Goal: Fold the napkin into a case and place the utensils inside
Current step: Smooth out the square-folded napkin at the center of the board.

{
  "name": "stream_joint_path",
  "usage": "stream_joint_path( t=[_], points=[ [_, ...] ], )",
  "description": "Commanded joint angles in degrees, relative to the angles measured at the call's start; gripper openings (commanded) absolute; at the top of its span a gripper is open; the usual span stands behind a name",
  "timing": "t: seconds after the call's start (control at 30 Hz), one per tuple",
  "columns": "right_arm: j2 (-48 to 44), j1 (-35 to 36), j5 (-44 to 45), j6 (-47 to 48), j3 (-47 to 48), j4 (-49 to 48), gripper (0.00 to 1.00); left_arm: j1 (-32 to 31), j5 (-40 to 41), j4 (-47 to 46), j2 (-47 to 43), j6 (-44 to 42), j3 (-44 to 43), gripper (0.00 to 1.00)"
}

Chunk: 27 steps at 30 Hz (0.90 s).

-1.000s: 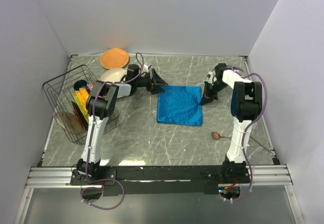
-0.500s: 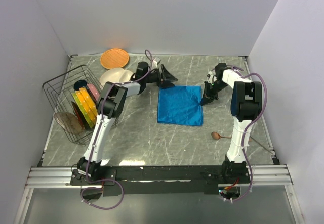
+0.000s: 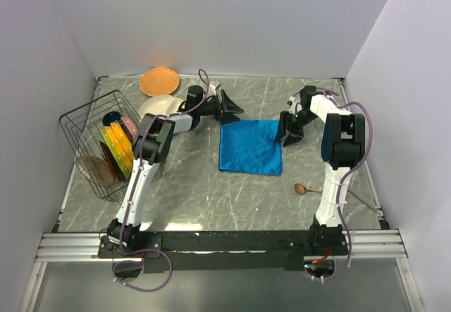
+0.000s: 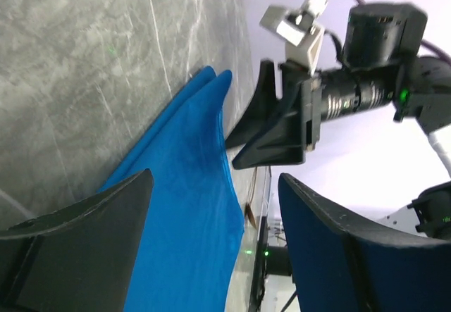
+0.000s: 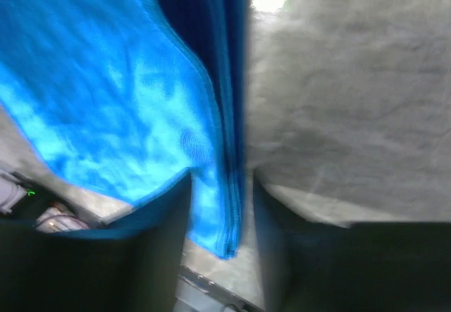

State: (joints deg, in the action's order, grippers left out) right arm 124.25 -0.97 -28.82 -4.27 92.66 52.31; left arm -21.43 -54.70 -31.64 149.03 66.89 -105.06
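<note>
Napkin (image 3: 250, 146): bright blue, lying flat mid-table as a rough square. Its right edge shows stacked layers in the right wrist view, so it is folded over at least once.

Right gripper (image 3: 287, 134): at the napkin's right edge, toward the far corner. Right wrist view: jaws partly apart, straddling the layered edge. One finger is against the cloth, and a sliver of table shows between the cloth and the other finger. Not pinching.

Left gripper (image 3: 232, 108): at the napkin's far-left corner, pointed toward the right arm. Left wrist view: jaws spread wide with nothing gripped; the cloth runs under and past the gap. Whether the fingertips touch the cloth I cannot tell.

The two grippers face each other across the napkin's far edge.

Wooden spoon (image 3: 301, 189): on the table (image 3: 211, 192), nearer the arm bases, just off the napkin's near-right corner, clear of both grippers.

Far left: wire basket (image 3: 84, 122) holding coloured plates on edge. Behind it, a white plate (image 3: 156, 105) and an orange plate (image 3: 159, 82), well apart from the napkin.
</note>
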Motion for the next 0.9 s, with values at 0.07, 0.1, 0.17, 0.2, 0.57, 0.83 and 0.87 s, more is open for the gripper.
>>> stream_joint_path(
  t=[0.07, 0.1, 0.17, 0.2, 0.57, 0.83, 0.87],
  points=[
    [-4.6, -1.9, -4.9, 3.6, 6.6, 3.7, 0.72, 0.3, -3.0, 1.9, -11.9, -5.1, 4.9, 0.76],
    [-5.3, -3.0, -5.5, 3.7, 7.5, 4.5, 0.74, 0.3, -2.9, 1.9, -12.7, -5.1, 6.0, 0.74],
    [-5.9, -4.0, -7.4, 5.4, 10.7, 6.0, 0.74, 0.1, -2.3, 3.8, -14.8, -7.2, 8.2, 0.68],
    [-5.9, -4.8, -8.2, 5.1, 11.7, 6.0, 0.70, -0.3, -2.1, 4.6, -15.3, -7.9, 8.9, 0.65],
    [0.5, 0.2, -24.9, -15.7, 11.0, -16.0, 0.35, -1.9, -0.1, 8.3, -10.4, -7.7, 5.0, 0.27],
    [8.2, 3.0, -27.0, -22.3, 14.8, -23.7, 0.28, -1.9, 0.5, 10.6, -6.8, -9.1, 2.8, 0.23],
    [9.5, 3.1, -27.1, -22.4, 15.1, -23.8, 0.27, -1.9, 0.6, 11.2, -6.5, -9.2, 2.5, 0.24]
  ],
)
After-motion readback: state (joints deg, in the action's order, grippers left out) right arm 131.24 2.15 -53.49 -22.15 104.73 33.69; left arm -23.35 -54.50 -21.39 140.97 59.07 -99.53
